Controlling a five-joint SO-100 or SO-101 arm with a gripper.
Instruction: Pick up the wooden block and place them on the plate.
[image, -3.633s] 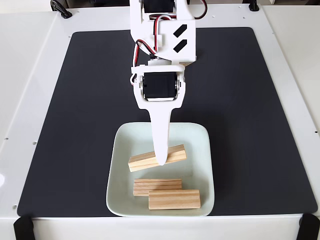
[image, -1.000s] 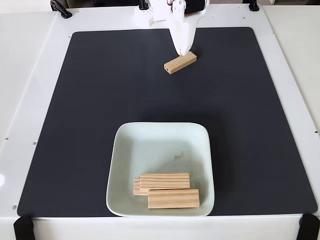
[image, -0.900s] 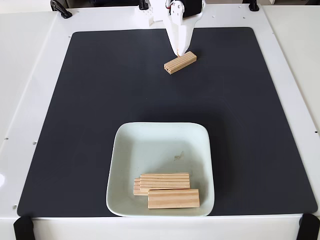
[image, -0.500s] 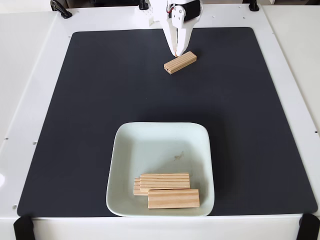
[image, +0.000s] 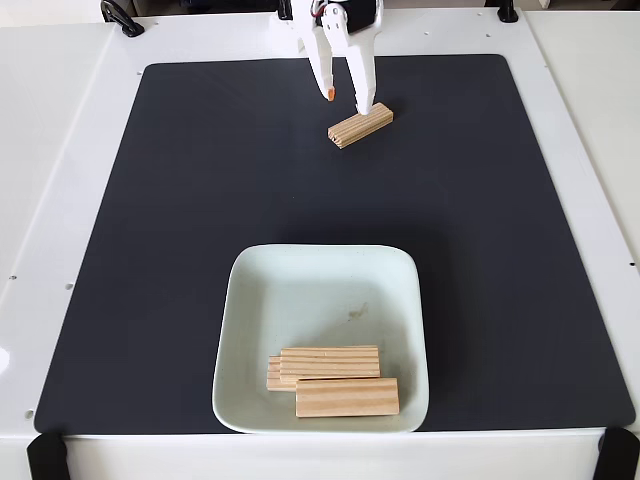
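In the fixed view a light-tan wooden block (image: 360, 125) lies slanted on the black mat near its far edge. My white gripper (image: 346, 101) hangs just above and behind it, open, with one fingertip near the block's top edge and the orange-tipped one off to the left. Nothing is between the fingers. The pale mint plate (image: 320, 280) sits at the near middle of the mat. Three more wooden blocks (image: 330, 361) lie stacked close together in its near half.
The black mat (image: 200, 220) covers most of the white table (image: 60, 150). Black clamps sit at the near corners (image: 45, 455) and far edge (image: 120, 15). A small brownish mark (image: 357, 312) shows inside the plate.
The gripper left a block in the plate, went back to the far block and has spread its fingers open over it during the last second. The other two blocks in the plate stayed where they were.
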